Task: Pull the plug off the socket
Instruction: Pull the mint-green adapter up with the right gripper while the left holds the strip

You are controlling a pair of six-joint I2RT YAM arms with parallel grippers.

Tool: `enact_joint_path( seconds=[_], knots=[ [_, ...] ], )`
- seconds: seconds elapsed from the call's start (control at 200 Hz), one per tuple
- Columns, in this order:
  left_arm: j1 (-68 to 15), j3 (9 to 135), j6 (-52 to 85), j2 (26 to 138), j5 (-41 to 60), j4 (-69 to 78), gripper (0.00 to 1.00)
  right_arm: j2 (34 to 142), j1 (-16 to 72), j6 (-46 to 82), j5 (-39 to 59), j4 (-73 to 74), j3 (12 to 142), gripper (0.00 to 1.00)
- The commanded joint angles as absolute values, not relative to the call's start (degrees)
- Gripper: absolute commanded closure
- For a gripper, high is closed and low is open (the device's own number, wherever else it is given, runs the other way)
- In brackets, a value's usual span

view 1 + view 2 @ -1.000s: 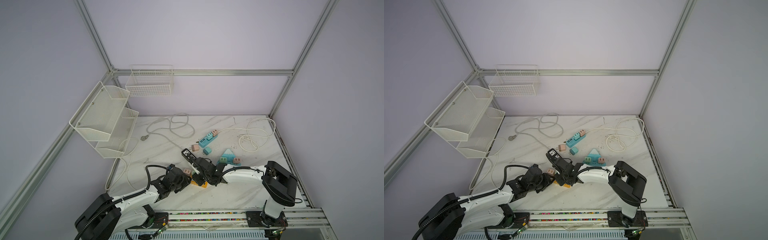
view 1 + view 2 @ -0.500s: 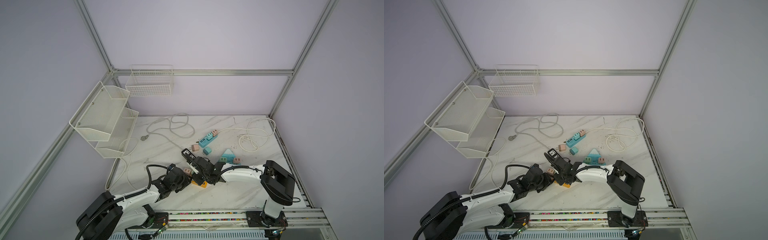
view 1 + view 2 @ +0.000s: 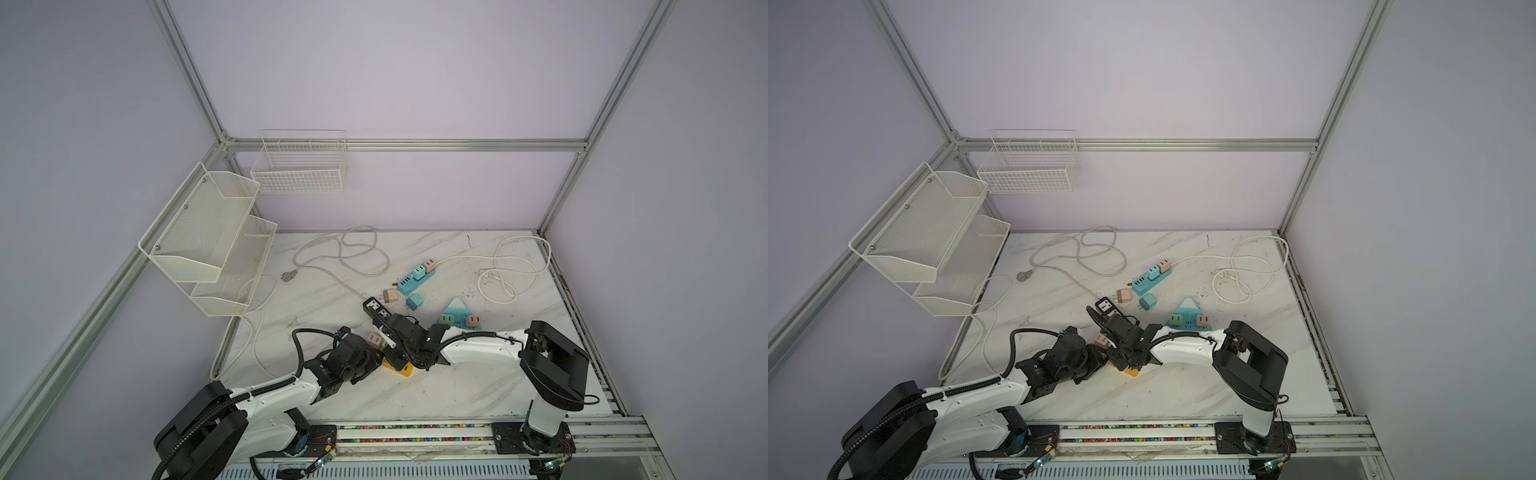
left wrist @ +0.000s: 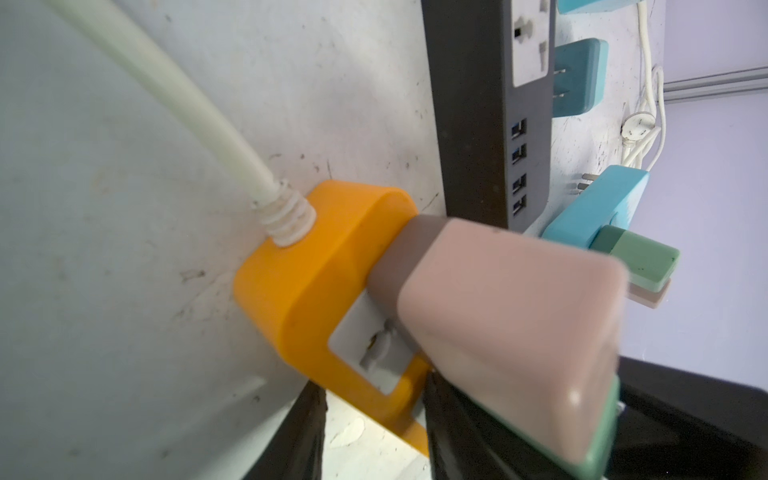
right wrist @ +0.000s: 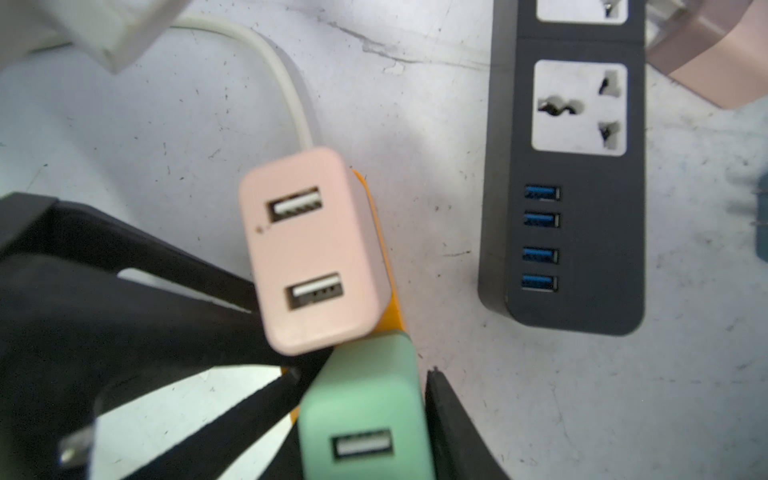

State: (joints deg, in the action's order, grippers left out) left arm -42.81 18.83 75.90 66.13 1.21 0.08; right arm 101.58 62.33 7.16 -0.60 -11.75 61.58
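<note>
Now the right hand [image 5: 365, 374] pinches the mint-green charger plug [image 5: 363, 415], which stands in the orange socket strip [image 4: 316, 266] just beside a pink charger plug [image 5: 311, 249]. The left hand [image 4: 374, 399] clamps that strip's end on the worktop [image 5: 124, 124], near a black power strip [image 5: 582, 249].

1. In both top views the socket [image 3: 402, 368] [image 3: 1130, 371] is only an orange sliver at 4 o'clock of the pink plug [image 3: 375, 340]. The left arm [image 3: 349, 365] and right arm [image 3: 478, 359] cover the rest.
2. Right wrist view: green plug [image 5: 365, 415] blurred, cut by the frame edge.
3. Left wrist view: the blurred pink plug hides most of the green plug; strip [image 4: 478, 104] runs out of frame.
</note>
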Motion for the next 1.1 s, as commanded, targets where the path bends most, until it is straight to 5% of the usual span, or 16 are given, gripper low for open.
enact_joint_path(
  seconds=[0.0,1.095],
  knots=[
    [-43.0,16.0,75.7,68.5,0.7,-6.8,0.62,102.6,63.1,8.5,1.9,-9.3,60.0,0.76],
    [-43.0,14.4,78.1,70.8,-1.8,-10.5,0.70,98.1,62.9,2.1,0.2,-10.9,61.2,0.88]
  ],
)
